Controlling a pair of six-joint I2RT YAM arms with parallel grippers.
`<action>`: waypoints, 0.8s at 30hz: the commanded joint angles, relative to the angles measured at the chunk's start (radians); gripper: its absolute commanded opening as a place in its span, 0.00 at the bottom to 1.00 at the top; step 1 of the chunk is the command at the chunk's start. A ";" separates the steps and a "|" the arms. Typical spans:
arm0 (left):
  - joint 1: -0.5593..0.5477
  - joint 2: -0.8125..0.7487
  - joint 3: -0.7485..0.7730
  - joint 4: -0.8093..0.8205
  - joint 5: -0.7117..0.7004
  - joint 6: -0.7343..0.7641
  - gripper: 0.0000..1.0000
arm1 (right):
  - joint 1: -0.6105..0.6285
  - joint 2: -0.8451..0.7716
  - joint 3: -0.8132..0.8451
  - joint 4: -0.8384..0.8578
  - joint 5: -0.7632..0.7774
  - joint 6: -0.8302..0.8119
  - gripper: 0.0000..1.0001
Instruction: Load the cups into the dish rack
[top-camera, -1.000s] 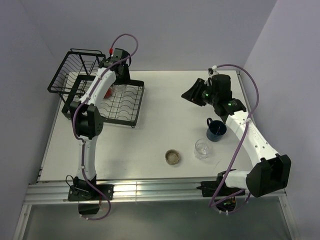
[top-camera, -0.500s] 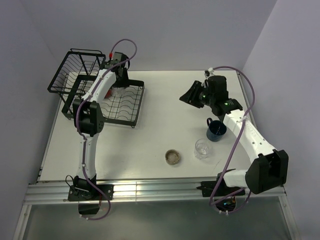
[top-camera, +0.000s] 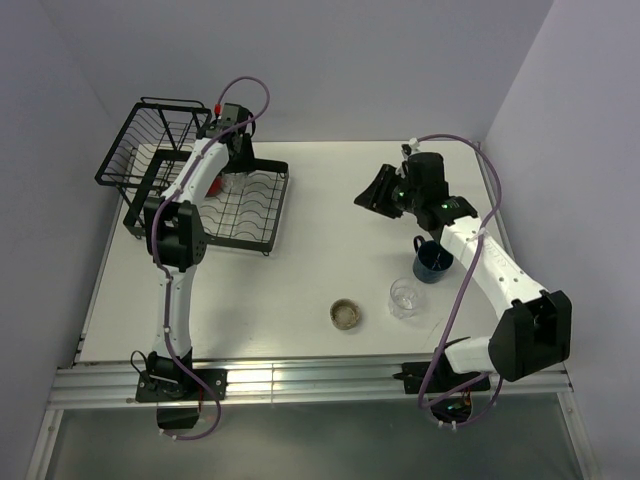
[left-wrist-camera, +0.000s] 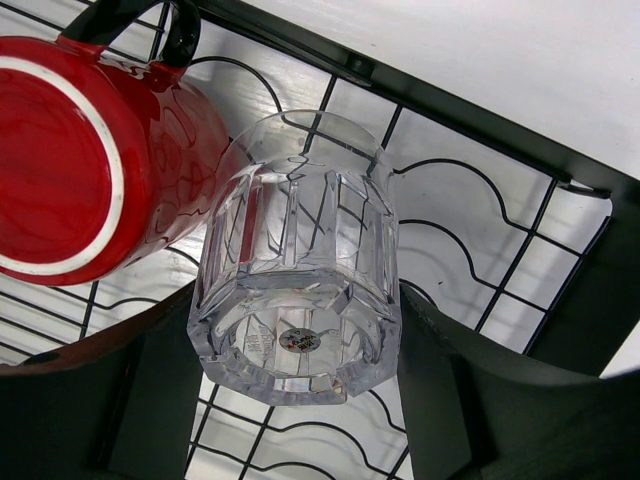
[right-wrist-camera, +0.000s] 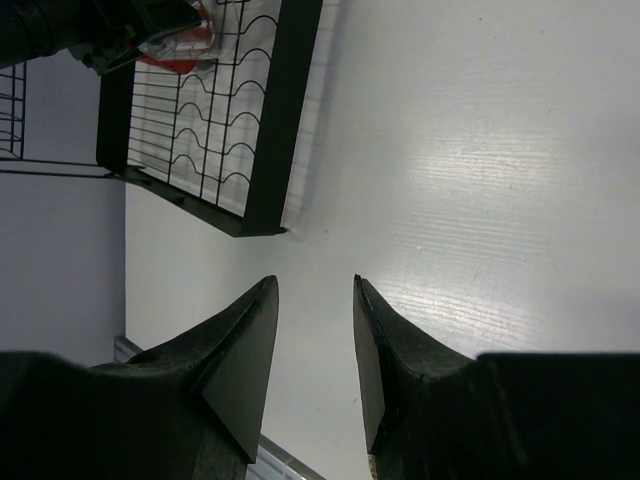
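**Two cups at the rack, two left on the worktop**

The red mug (left-wrist-camera: 80, 160) sits upside down on the flat tray of the dish rack (top-camera: 278, 212). Right beside it, seemingly touching its side, is a clear glass tumbler (left-wrist-camera: 295, 250), mouth down over the tray wires. The left pincer (left-wrist-camera: 300, 300) is clamped on this glass, with a finger against each side near the base. I cannot tell whether the rim already rests on the wires, so I judge this cup nearly placed but not released.

Out on the worktop (top-camera: 320, 230), well apart from the rack, stand the dark blue mug (top-camera: 433, 260) and the second tumbler (top-camera: 405, 297). A small round tan object (top-camera: 346, 314) lies near them; what it is I cannot tell.

The left arm stretches far forward over the tray, wrist pointing down. The right arm is bent back on itself. Its right pincer (right-wrist-camera: 315, 285) hangs above bare worktop, aimed toward the rack, jaws parted and holding nothing.
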 joint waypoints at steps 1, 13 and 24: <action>0.000 0.007 0.005 0.056 -0.005 0.022 0.55 | 0.011 0.007 0.011 0.034 0.023 -0.013 0.43; -0.004 -0.005 -0.028 0.083 -0.014 0.023 0.76 | 0.014 0.018 0.022 0.023 0.033 -0.019 0.43; -0.015 -0.010 -0.046 0.105 -0.022 0.025 0.80 | 0.016 0.022 0.028 0.016 0.042 -0.025 0.43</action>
